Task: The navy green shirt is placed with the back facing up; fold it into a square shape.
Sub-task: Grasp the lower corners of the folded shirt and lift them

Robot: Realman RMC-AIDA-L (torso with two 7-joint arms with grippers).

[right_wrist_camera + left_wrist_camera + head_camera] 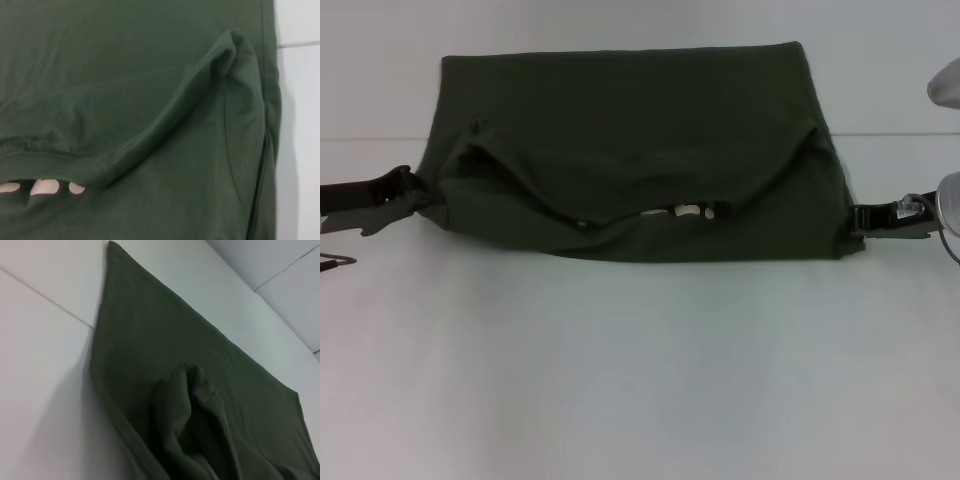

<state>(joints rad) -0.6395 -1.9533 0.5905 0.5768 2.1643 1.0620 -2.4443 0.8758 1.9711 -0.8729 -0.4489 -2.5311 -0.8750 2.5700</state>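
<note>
The shirt (640,150) is lying across the upper middle of the head view on the white worktop (640,380), already folded into a wide band whose long axis is running left to right across the frame. A looser layer is sagging over its lower half, with pale printed shapes showing below a fold near the lower centre edge.

The left gripper (415,197) is sitting at the shirt's left end, at mid-left of the frame, and is looking clamped on a bunched corner of the fabric there. The right gripper (865,220) is sitting at the opposite end, at mid-right, touching the shirt's edge; whether its fingers are pinching cloth or merely resting beside it I cannot tell. The wrist views are showing only the green cloth and its raised folds, not the fingers.

So the two grippers are standing at either end of the long axis, with the whole shirt lying between them. Neither arm is nearer to the garment than the other. Judging by this, getting to a square is calling for shortening that long axis, most likely by carrying one end across toward the other while the band stays flat.
</note>
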